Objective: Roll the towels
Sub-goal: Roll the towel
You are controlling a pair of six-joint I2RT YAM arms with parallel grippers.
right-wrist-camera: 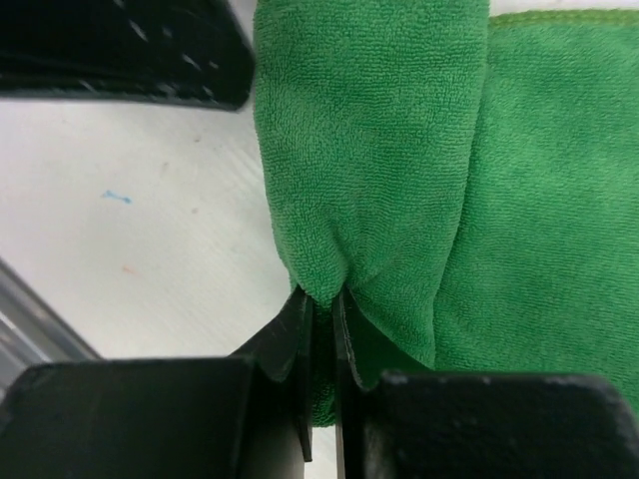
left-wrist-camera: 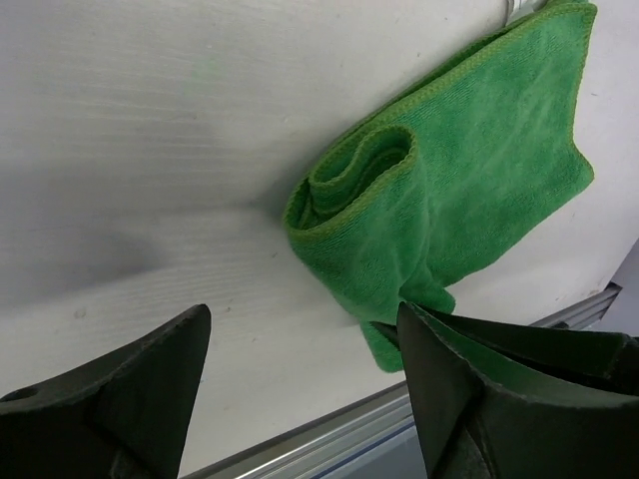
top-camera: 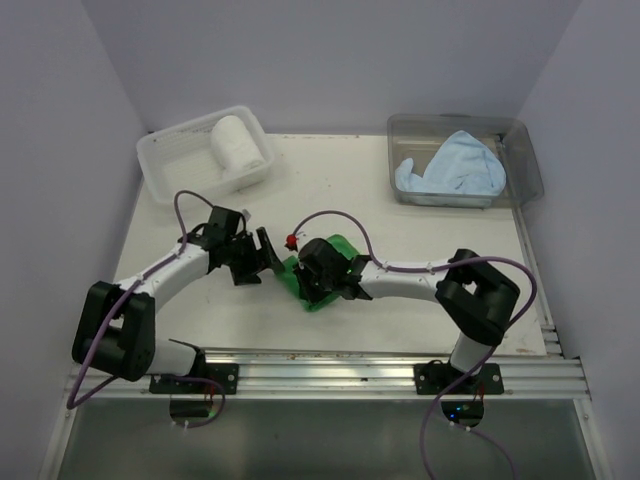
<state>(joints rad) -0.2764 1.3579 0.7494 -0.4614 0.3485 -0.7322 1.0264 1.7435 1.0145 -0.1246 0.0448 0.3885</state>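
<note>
Right wrist view, green towel point(right-wrist-camera: 369, 170) clamped in right pincer point(right-wrist-camera: 321, 304)

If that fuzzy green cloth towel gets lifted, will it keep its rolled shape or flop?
Probably floppy: the bright green cloth towel bunches into soft folds where the right pincer pinches it. Its loose roll would likely sag open if lifted. Fuzzy pile suggests grippy, not slippery.
</note>
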